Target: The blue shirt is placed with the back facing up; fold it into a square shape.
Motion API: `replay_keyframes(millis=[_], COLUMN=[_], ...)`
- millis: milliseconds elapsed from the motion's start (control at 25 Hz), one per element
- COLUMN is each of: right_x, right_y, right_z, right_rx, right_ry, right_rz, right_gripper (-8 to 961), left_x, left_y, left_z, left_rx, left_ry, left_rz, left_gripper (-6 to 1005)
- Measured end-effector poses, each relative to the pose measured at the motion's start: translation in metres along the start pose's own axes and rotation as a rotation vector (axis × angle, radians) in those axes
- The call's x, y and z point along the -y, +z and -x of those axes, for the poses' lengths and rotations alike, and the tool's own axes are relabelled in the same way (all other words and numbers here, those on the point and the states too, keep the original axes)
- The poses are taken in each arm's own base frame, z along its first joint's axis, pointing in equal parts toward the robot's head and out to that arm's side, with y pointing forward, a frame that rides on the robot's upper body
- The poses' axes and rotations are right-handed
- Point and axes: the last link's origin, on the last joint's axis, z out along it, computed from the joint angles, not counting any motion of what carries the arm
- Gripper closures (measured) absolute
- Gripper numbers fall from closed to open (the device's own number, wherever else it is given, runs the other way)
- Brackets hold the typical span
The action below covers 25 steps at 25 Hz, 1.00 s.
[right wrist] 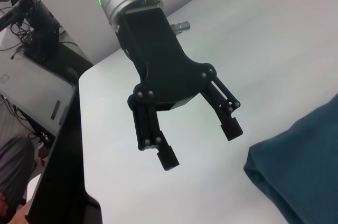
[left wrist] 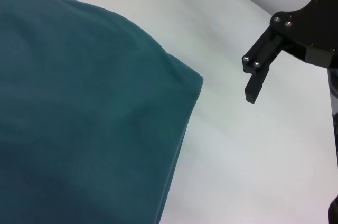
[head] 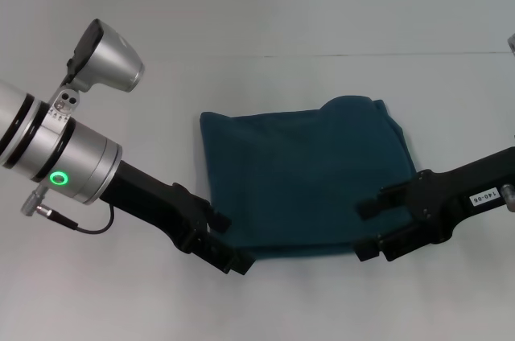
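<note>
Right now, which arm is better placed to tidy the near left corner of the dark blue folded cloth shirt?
Left: its pincer, open, sits beside that corner of the dark blue folded cloth shirt; the right pincer is across.

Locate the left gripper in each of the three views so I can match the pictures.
Head view: the left gripper is low and left of centre, at the near left corner of the blue shirt.
Left wrist view: not in it; the black gripper there is the right gripper.
Right wrist view: centre, open, hanging over the white table.
Shared landmark: the blue shirt's edge.

A lab: white table (head: 121,301), cabled equipment rack (right wrist: 37,34).
</note>
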Motion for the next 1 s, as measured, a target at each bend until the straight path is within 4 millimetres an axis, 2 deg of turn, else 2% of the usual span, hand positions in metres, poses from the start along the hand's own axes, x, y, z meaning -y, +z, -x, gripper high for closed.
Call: replay_keyframes(millis=[560,1000], right_x=[0.002,0.002], right_y=[-0.001,-0.002], right_z=[-0.001,-0.001], right_rx=[-0.001,-0.003], right_ry=[0.006,0.007], right_rz=[-0.009,-0.010], right_gripper=[40,40], left_x=[-0.003,-0.008], left_y=[0.002,-0.004], left_z=[-0.004,-0.017], left_rx=[0.049,0.089], left_ry=[0.019,0.044], left_rz=[0.000,-0.025], left_gripper=[49,49])
